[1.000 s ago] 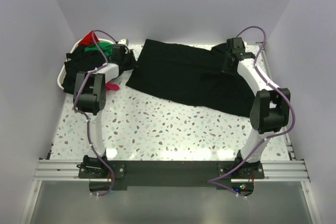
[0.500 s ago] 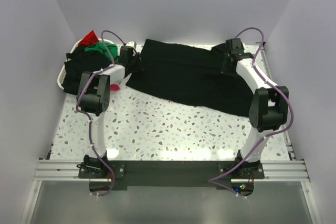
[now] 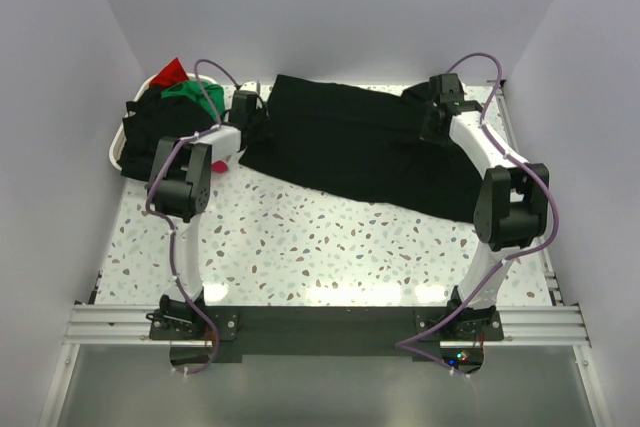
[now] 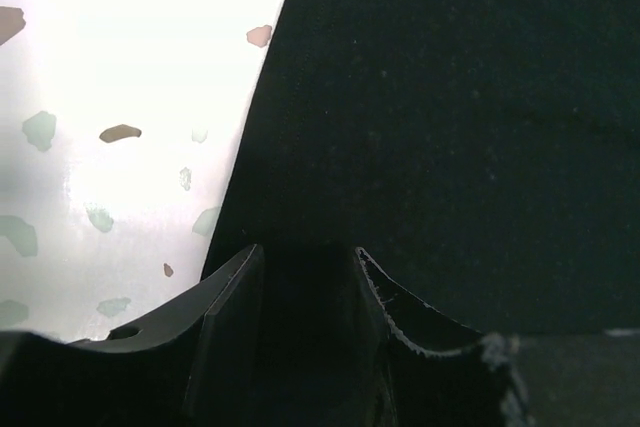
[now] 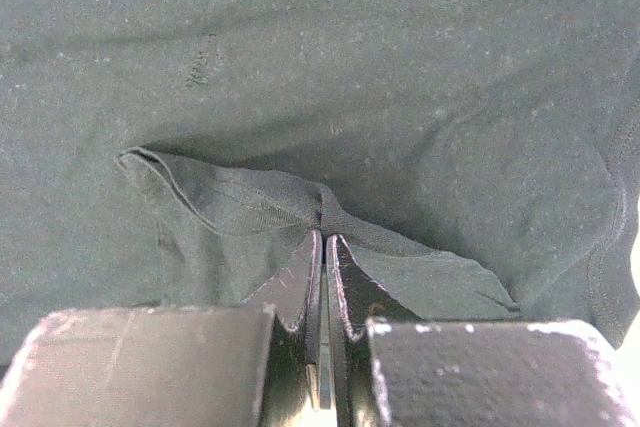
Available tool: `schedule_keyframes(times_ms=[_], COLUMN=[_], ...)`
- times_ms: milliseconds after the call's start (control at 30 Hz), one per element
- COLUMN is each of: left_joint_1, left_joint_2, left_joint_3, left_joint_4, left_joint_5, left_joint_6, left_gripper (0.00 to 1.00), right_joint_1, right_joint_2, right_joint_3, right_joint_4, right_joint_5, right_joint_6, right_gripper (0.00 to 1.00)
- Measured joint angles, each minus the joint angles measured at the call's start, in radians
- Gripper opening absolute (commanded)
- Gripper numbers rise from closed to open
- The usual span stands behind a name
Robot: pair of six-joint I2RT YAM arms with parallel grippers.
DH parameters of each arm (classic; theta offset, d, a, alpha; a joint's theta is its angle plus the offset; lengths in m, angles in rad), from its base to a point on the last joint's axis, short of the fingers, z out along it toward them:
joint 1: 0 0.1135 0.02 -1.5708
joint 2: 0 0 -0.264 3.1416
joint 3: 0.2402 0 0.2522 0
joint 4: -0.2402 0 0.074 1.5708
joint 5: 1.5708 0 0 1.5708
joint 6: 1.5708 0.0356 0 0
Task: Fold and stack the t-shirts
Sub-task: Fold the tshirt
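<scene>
Table [image 3: 300, 247]: black t-shirt [image 3: 350, 147] lengthwise left-right; right end effector [image 5: 322, 239] pinching it; left end effector [image 4: 305, 259] spread.

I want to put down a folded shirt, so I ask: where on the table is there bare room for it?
The near half of the table, in front of the black t-shirt, is bare. It is crowded at the far left, where the white basket holds piled shirts beside the left gripper, and at the far right, where the right gripper pinches the t-shirt.

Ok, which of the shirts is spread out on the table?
The big black t-shirt across the back; the others sit bunched in the white basket, far left.
</scene>
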Motion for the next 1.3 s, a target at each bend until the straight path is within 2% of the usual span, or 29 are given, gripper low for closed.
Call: schedule_keyframes(times_ms=[100, 200, 233, 467, 700, 1100, 1300], left_joint_1=[-0.005, -0.006, -0.006, -0.006, -0.008, -0.012, -0.012], left_joint_2=[-0.013, -0.023, -0.023, -0.026, -0.069, -0.108, -0.12], left_joint_3=[-0.026, -0.042, -0.043, -0.051, -0.109, -0.143, -0.15], left_joint_4=[0.018, 0.021, 0.021, 0.02, 0.023, 0.019, 0.015], left_joint_5=[-0.02, -0.037, -0.042, -0.062, -0.082, -0.127, -0.135], left_joint_6=[0.002, 0.008, 0.013, 0.026, 0.028, 0.044, 0.044], left_gripper=[0.41, 0.29, 0.22, 0.0, 0.0, 0.35, 0.39], right_joint_1=[0.0, 0.0, 0.0, 0.0, 0.0, 0.0, 0.0], right_joint_2=[0.002, 0.002, 0.002, 0.002, 0.004, 0.018, 0.021], right_joint_3=[0.0, 0.0, 0.0, 0.001, 0.008, 0.017, 0.019], right_joint_4=[0.002, 0.002, 0.002, 0.002, 0.002, 0.002, 0.002], right_joint_5=[-0.001, -0.002, -0.002, -0.002, -0.002, -0.002, -0.006], right_joint_6=[0.0, 0.0, 0.0, 0.0, -0.001, -0.008, -0.008], right_gripper=[0.0, 0.0, 0.0, 0.0, 0.0, 0.0, 0.0])
